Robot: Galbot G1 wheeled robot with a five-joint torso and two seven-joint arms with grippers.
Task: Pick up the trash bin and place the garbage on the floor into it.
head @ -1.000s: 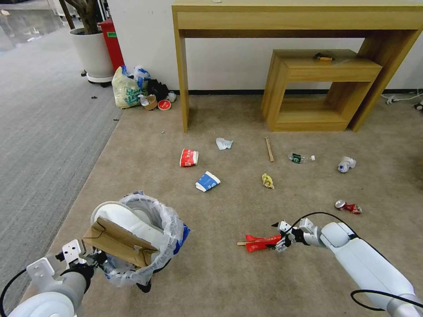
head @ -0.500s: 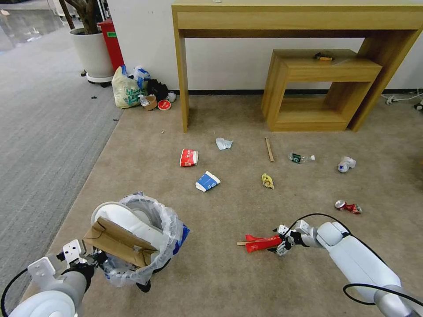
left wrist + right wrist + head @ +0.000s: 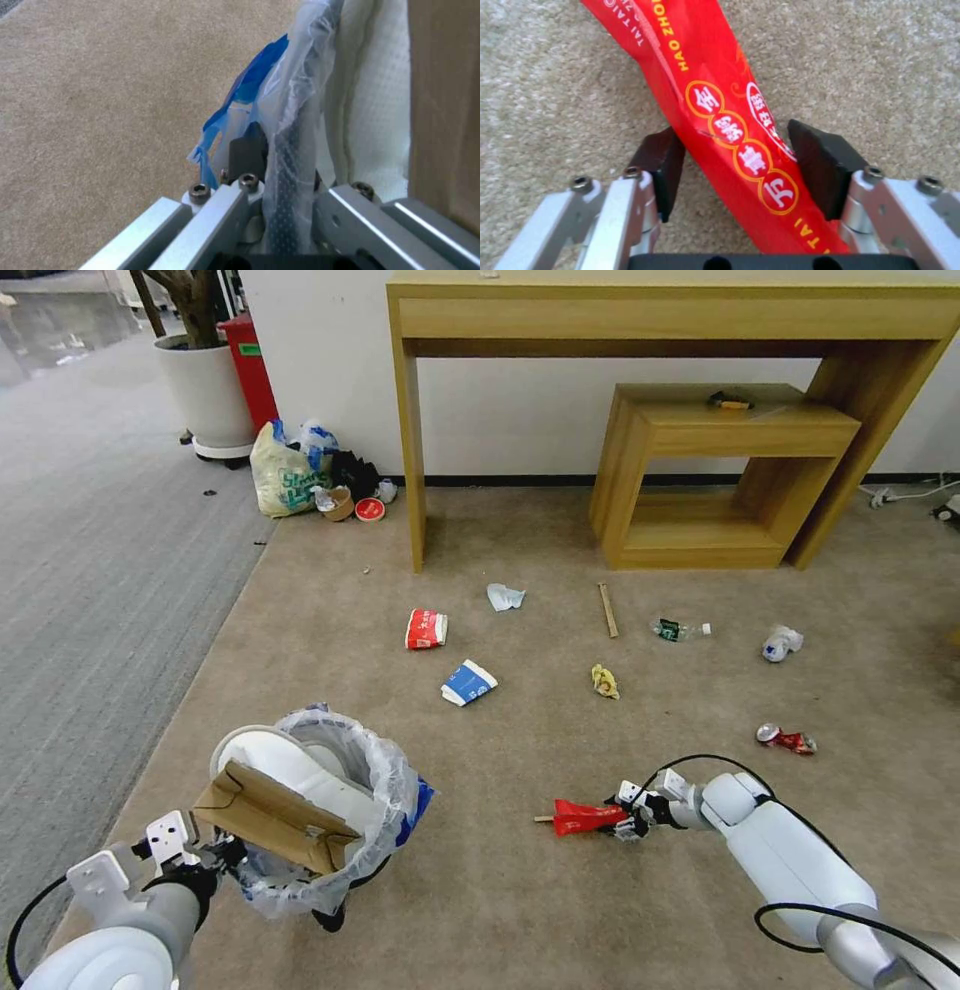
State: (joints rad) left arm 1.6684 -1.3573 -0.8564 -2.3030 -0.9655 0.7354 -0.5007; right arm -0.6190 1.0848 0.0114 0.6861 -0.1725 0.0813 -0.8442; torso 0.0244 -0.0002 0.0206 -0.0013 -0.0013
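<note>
The trash bin (image 3: 385, 800), black with a clear liner, hangs at lower left holding white slippers (image 3: 285, 765) and cardboard (image 3: 270, 820). My left gripper (image 3: 215, 855) is shut on its rim; the left wrist view shows the gripper (image 3: 280, 161) pinching the liner and rim (image 3: 295, 112). The long red wrapper (image 3: 583, 815) lies on the beige floor (image 3: 500, 890). My right gripper (image 3: 625, 817) is low at its near end. In the right wrist view the gripper (image 3: 730, 138) is open, with a pad on each side of the wrapper (image 3: 715, 93).
More garbage lies beyond: red cup (image 3: 427, 629), blue-white cup (image 3: 468, 682), crumpled paper (image 3: 505, 596), wooden stick (image 3: 608, 610), bottle (image 3: 680, 629), can (image 3: 787, 738). A wooden desk (image 3: 410, 420) and a low wooden table (image 3: 720, 470) stand behind. A pale-yellow bag (image 3: 283, 480) sits by the wall.
My right gripper has moved down to the floor so its fingers now straddle the wrapper's end. The bin and left gripper stay put. The camera shifted slightly.
</note>
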